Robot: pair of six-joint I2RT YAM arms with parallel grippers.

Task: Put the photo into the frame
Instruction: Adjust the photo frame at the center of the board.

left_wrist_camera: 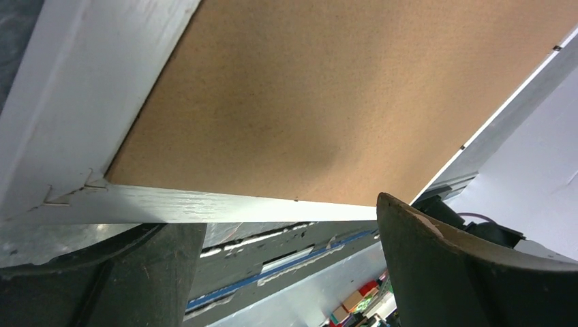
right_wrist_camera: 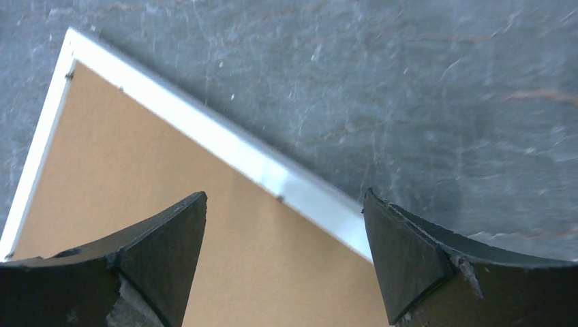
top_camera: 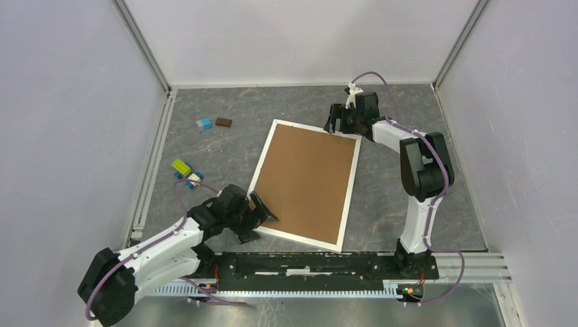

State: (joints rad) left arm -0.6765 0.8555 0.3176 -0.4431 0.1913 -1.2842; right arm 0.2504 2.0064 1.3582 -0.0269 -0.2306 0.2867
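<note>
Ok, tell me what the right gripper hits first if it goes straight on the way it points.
Probably the frame: the open right gripper straddles its white far rail, backing board to one side, table to the other. Height above it is unclear.

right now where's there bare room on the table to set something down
Bare tabletop lies between the frame and the right arm, and along the far strip behind the frame. Crowded on the left: small blocks and the left gripper at the near corner.
</note>
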